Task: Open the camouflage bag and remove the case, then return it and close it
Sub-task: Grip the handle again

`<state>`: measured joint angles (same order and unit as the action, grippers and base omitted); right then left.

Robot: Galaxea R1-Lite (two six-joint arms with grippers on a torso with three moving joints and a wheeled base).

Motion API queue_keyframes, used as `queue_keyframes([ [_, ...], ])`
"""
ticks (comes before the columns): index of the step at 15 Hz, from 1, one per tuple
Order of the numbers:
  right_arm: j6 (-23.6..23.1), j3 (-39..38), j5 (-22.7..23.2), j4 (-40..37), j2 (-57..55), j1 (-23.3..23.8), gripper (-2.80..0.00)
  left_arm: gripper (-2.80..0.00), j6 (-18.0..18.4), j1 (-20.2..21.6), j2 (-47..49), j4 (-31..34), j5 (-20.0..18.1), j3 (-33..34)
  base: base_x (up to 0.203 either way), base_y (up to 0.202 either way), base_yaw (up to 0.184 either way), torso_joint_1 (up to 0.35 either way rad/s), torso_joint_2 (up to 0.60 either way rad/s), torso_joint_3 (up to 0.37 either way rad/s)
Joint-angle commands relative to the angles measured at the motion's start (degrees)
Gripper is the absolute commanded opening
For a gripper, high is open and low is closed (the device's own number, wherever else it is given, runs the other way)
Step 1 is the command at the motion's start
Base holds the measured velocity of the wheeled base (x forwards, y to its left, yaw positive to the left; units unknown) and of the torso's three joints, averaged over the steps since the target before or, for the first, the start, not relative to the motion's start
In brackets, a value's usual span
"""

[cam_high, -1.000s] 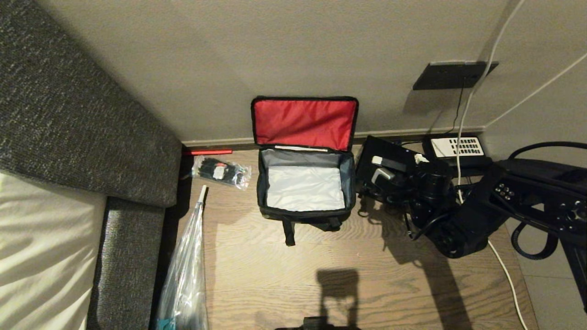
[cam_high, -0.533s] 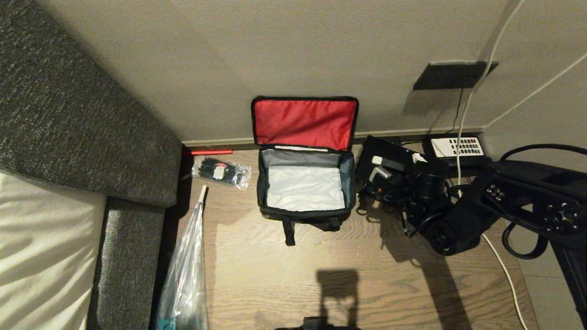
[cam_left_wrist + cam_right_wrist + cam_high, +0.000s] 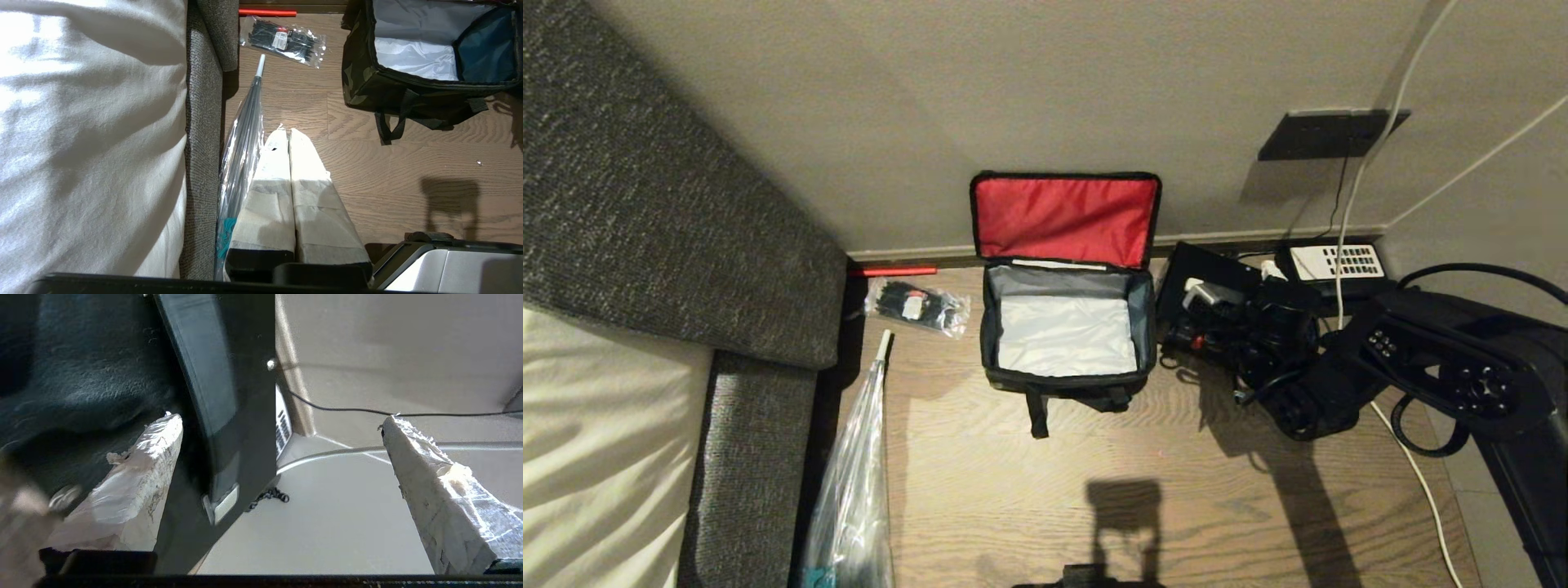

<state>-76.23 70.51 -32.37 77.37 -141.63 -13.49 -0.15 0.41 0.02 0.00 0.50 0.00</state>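
While right pincer [image 3: 282, 457] gapes astride case [image 3: 220, 396] | no legible writing

Dim warm light — hard shadows across the floor [image 3: 1176, 490] (right-wrist corner blurred)

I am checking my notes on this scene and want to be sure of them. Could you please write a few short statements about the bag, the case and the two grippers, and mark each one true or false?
1. The camouflage bag stands open, its red lid leaning back toward the wall. True.
2. The black case lies inside the bag. False: the bag shows only its silvery lining; the case stands outside, on the bag's right.
3. The right gripper is open, with the case's edge between its fingers. True.
4. The left gripper is open over the bag. False: it is shut, above the floor near the sofa.
5. The packet of black ties lies to the left of the bag. True.
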Motion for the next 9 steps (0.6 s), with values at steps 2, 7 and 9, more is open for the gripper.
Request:
queue_keyframes([
  [2,-0.4,3.1,0.5,2.7,-2.9,1.6,0.0,-2.8,0.1,0.0,-0.1,0.0,0.0,0.1,0.0,0.0,0.0,0.0,0.0,0.0],
  [7,-0.7,3.6,1.4,6.0,-4.6,3.0,0.0,-2.8,0.1,0.0,-0.1,0.0,0.0,0.1,0.0,0.0,0.0,0.0,0.0,0.0],
  [9,0.5,4.3,1.3,6.0,-5.4,3.0,0.0,-2.8,0.1,0.0,0.0,0.0,0.0,0.1,0.0,0.0,0.0,0.0,0.0,0.0],
])
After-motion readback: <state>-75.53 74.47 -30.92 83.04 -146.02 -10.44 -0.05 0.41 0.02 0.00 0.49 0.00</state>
